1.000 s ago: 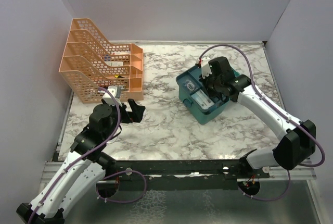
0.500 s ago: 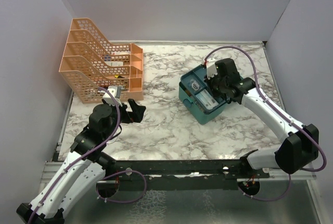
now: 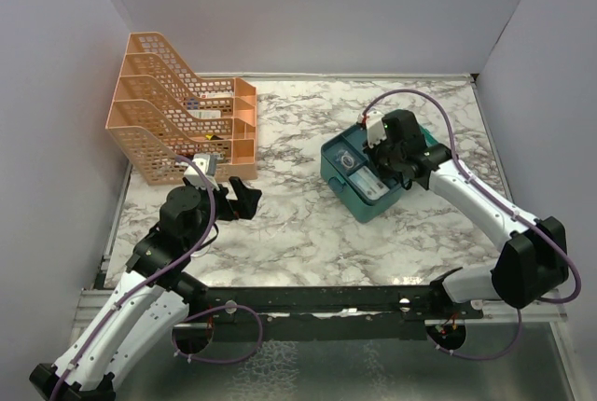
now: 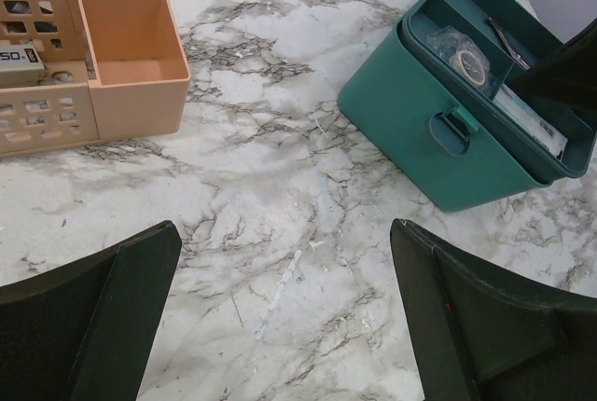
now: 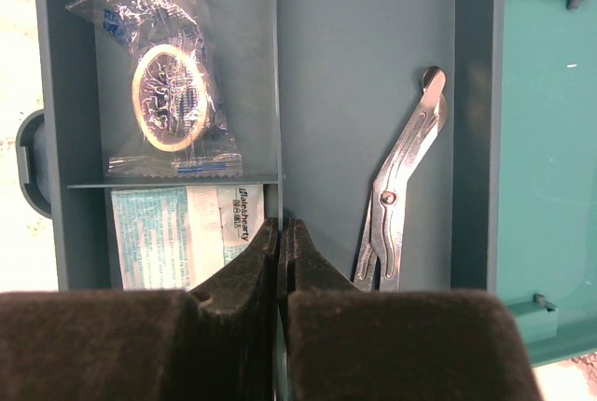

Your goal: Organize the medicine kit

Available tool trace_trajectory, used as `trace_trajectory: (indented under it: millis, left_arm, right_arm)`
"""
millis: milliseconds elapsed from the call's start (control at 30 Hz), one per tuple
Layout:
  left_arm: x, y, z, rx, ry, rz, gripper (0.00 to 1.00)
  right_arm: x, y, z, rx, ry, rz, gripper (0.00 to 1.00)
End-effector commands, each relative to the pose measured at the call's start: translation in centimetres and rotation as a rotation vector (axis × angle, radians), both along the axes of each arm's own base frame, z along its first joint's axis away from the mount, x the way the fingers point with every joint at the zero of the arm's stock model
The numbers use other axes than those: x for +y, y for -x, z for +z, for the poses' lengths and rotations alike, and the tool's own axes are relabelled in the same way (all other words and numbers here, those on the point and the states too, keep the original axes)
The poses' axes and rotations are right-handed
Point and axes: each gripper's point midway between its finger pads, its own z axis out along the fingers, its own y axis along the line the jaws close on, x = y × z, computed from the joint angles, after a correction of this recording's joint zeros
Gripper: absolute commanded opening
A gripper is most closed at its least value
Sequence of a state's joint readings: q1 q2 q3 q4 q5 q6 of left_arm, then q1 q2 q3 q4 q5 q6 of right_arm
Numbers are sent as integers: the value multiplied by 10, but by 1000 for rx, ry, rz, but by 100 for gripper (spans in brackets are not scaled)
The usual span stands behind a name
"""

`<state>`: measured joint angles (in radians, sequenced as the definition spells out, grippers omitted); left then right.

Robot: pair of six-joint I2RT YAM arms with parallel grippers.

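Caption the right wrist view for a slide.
Shut right gripper over the open medicine kit: bagged tape roll and a packet in two compartments, metal shears in a third.

Bright, even, soft-shadowed, sharp frames

White arms (image 3: pixel 476 198), black joints (image 3: pixel 522 270), seemingly purple cables (image 3: pixel 403 93)

Robot test cell, a lab-type setup. Plain pale walls (image 3: pixel 308 9) box in a marble-patterned table (image 3: pixel 308 228) on three sides. Two white-and-black arms, left arm (image 3: pixel 131 312) and right arm (image 3: pixel 480 198), are bolted to a black rail (image 3: pixel 317 300) at the near edge. Purple cables (image 3: pixel 403 93) loop loose. Props look staged: orange mesh file rack (image 3: pixel 168 112), teal medicine kit (image 3: pixel 362 205).
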<state>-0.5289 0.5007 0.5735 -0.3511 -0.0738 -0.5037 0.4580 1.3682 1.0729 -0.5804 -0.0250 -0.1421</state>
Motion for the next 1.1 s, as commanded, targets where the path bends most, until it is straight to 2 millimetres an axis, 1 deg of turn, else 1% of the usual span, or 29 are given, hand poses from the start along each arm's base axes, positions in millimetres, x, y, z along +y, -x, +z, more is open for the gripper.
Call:
trace_trajectory:
  millis: [0,100,267,500,600,767,967,1067]
  left_arm:
    - [-2,-2,4,-14,20,-3,99]
    - [-2,-2,5,-15,19,-2,99]
    - [-2,-3,5,-14,19,-1,99]
    - [-2,-4,4,-12,17,0,99]
    - [-2,-4,4,-14,16,1,99]
    - [-3,-4,3,-9,13,1,99]
    - [-3,-5,3,-7,15,3,99]
    - [-3,-5,2,-5,12,3,99]
  right_arm:
    - [8,-14,3,-56,-22,30,1]
    - [9,-16,1,-60,-25,29,1]
    - [14,-14,-3,-49,-49,40,1]
    - [29,-5,-6,1,-133,70,1]
    - [35,-4,-10,38,-171,44,1]
    - [46,-3,-12,51,-243,14,1]
    - [54,1,-14,48,-256,-54,1]
    - [63,6,-18,52,-266,-95,1]
